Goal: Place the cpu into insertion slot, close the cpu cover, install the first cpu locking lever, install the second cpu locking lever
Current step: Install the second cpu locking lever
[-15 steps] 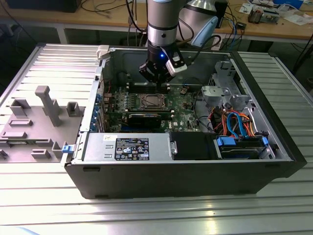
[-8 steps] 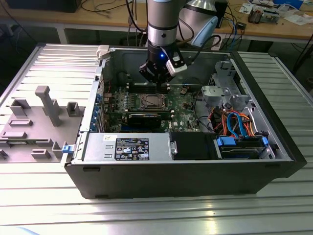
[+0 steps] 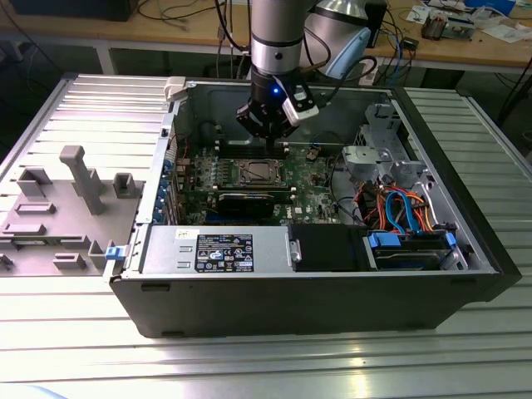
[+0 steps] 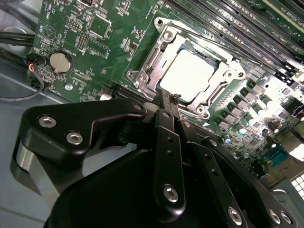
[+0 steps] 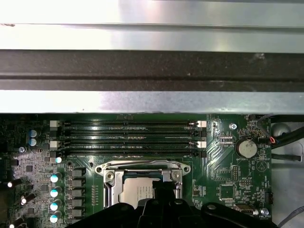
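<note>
Exterior view: arm (image 3: 274,41) comes down from the top into the open computer case (image 3: 316,291), which lies on its side on a ribbed metal table (image 3: 249,366). Gripper (image 3: 272,133) hangs over the green motherboard (image 3: 320,179), just above the far edge of the socket (image 3: 255,173), not touching from what I can see. A blue light glows on the wrist. Grey power supply (image 3: 216,249) with a label sits along the near wall; orange and blue cables (image 3: 399,208) bunch toward the exterior view's right. A grey plastic fixture tray (image 3: 58,208) lies outside the case on the exterior view's left.

Second wrist view: fingers (image 4: 167,111) are pressed together into one narrow tip with nothing between them, so the hand is closed and empty. Tip sits right at the edge of the socket frame. The cpu (image 4: 186,76) is seated in the socket, its plain silver top showing. The cover (image 4: 159,50) lies flat around it, with the chip visible through the window. Lever positions: cannot tell. A round coin battery (image 4: 61,61) sits on the board well apart from the socket.

First wrist view: socket is just past the gripper body (image 5: 166,211), with the chip's light top partly hidden by the fingers. Four long memory slots (image 5: 128,137) run beside the socket frame. The case wall (image 5: 152,71) lies beyond them.
</note>
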Robot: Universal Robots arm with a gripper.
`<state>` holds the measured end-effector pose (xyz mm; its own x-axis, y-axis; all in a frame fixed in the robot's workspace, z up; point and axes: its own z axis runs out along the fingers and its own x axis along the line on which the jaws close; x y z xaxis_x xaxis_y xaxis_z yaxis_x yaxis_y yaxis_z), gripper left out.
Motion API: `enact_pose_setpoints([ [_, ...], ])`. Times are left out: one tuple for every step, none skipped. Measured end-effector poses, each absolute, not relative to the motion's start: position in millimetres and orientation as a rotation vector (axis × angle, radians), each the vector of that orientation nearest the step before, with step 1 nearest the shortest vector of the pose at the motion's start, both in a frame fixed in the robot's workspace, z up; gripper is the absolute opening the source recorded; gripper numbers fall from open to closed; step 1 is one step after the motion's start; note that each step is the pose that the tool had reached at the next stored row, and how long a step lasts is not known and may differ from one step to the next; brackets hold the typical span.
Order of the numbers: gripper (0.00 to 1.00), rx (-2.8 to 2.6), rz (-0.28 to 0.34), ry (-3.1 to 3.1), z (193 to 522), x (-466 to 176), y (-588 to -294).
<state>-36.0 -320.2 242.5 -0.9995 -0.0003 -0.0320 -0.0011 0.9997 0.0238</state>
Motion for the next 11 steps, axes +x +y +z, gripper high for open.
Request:
enact_pose_setpoints([
  [0.11, -0.001, 0.037, 3.11, 242.6, -36.0, -320.2],
  [0.11, -0.001, 0.037, 3.109, 242.7, -36.0, -320.2],
  [0.11, -0.001, 0.037, 3.11, 242.7, -36.0, -320.3],
  [0.11, -0.001, 0.036, 3.11, 242.8, -36.0, -320.5],
  [0.11, -0.001, 0.037, 3.11, 242.7, -36.0, -320.9],
  [0.11, -0.001, 0.037, 3.11, 242.7, -36.0, -321.1],
  [0.11, -0.001, 0.037, 3.109, 242.7, -36.0, -321.3],
  [0.11, -0.001, 0.037, 3.109, 242.7, -36.0, -321.6],
  [0.11, -0.001, 0.037, 3.11, 242.7, -36.0, -321.8],
  [0.11, -0.001, 0.037, 3.11, 242.7, -36.0, -321.9],
  [0.11, -0.001, 0.037, 3.109, 242.7, -36.0, -321.9],
])
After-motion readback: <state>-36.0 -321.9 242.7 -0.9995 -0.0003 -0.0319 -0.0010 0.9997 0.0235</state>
